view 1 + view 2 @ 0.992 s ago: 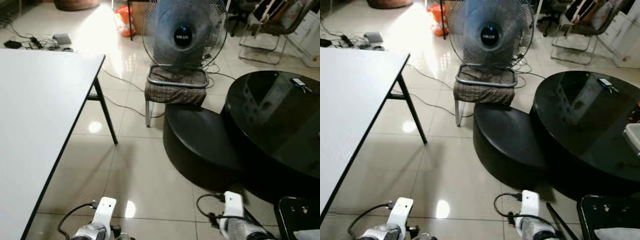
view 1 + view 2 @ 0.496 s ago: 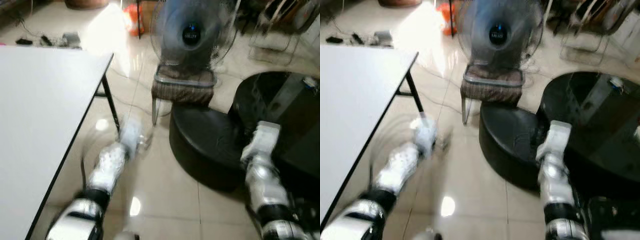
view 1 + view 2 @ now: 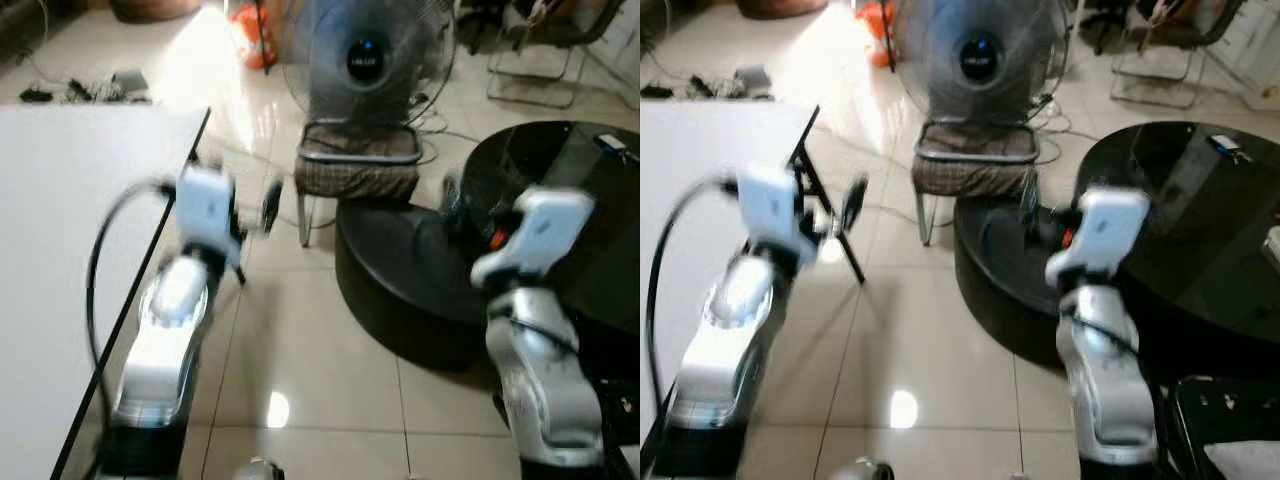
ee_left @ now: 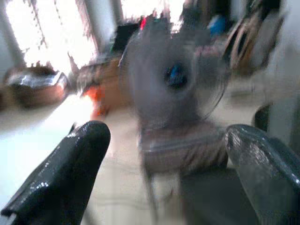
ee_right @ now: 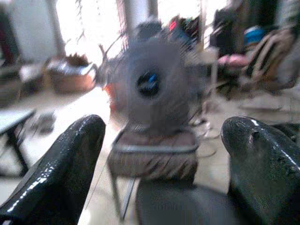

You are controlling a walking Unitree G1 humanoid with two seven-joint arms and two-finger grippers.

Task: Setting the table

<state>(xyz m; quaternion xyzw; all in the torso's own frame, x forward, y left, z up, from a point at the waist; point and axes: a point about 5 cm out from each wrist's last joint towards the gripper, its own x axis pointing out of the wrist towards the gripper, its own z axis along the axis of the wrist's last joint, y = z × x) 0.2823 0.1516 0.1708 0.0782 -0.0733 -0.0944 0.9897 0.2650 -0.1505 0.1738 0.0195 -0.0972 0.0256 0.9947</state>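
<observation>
A white table (image 3: 60, 210) with black legs stands at the left, its top bare. Both silver arms are raised in front of me and blurred by motion. My left gripper (image 3: 264, 206) hangs in the air just off the white table's far corner, open with nothing between its fingers (image 4: 70, 173). My right gripper (image 3: 1029, 208) is over the low black round table (image 3: 400, 270), also open and empty, as its wide-apart fingers (image 5: 61, 164) show. Both wrist views look towards the fan (image 5: 150, 84).
A fan (image 3: 365, 60) stands on a padded stool (image 3: 358, 172) straight ahead. A higher glossy black round table (image 3: 580, 190) at the right carries a small device (image 3: 610, 145). Cables (image 3: 80, 90) and an orange bag (image 3: 248, 22) lie on the tiled floor.
Both arms have swung up from the bottom edge of the view to stretch forward at table height. The camera has shifted a little.
</observation>
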